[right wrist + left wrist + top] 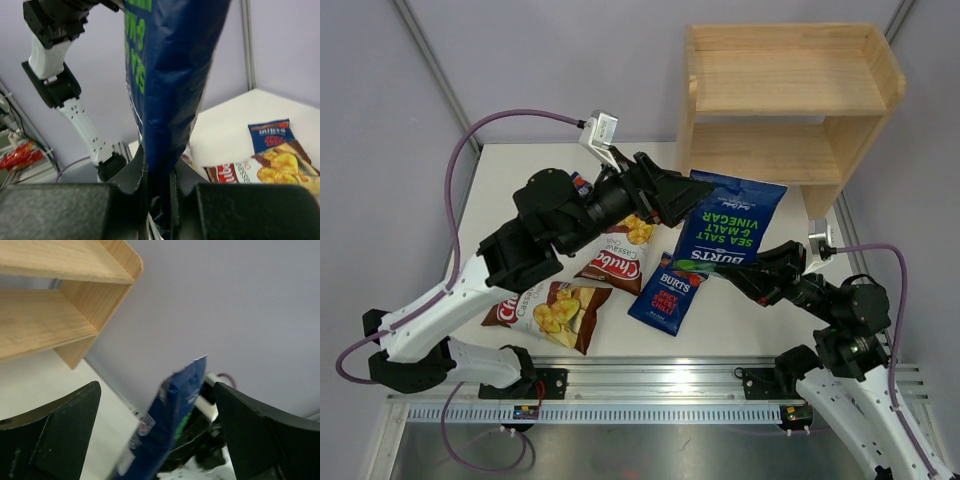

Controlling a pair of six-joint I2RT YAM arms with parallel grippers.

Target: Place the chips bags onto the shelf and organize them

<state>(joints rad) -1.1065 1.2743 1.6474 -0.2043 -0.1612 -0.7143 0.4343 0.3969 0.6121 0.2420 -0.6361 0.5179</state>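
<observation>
At 1 o'clock on the table [740, 325]: shelf [790, 100], upright, open front toward 7 o'clock. Bare wood on both tiers, in the top view and in the left wrist view [50, 325]. Every bag in sight off it.

At 6 o'clock of the shelf: green-lettered bag [732, 225], lifted off the table, lettered face up toward the top camera. Top edge overlapping the shelf's lower front in that view; touching or apart, cannot tell.

Right end effector [720, 272] in from 4 o'clock, clamped on that bag's bottom edge. In the right wrist view [157, 180], fingers [125, 182] pressed tight on the blue foil [170, 75], bag rising straight up from the grip.

Left end effector [685, 200] spread wide at the bag's 9 o'clock side, holding nothing. In the left wrist view [160, 405], bag edge-on [172, 415] between the two fingers, a gap on each side.

Left arm [560, 225] slanting across the table from 8 o'clock toward the shelf, covering part of one bag.

Flat on the table from 8 to 6 o'clock:
- Two Chuba bags, one at 8 o'clock [550, 310], the other [620, 260] just beside it and partly under the left arm.
- Red-lettered bag [668, 292] at 6 o'clock, just beside the second of these, below the held bag's lower edge.

One of each also seen from the right wrist, far right [270, 167] [270, 135].
</observation>
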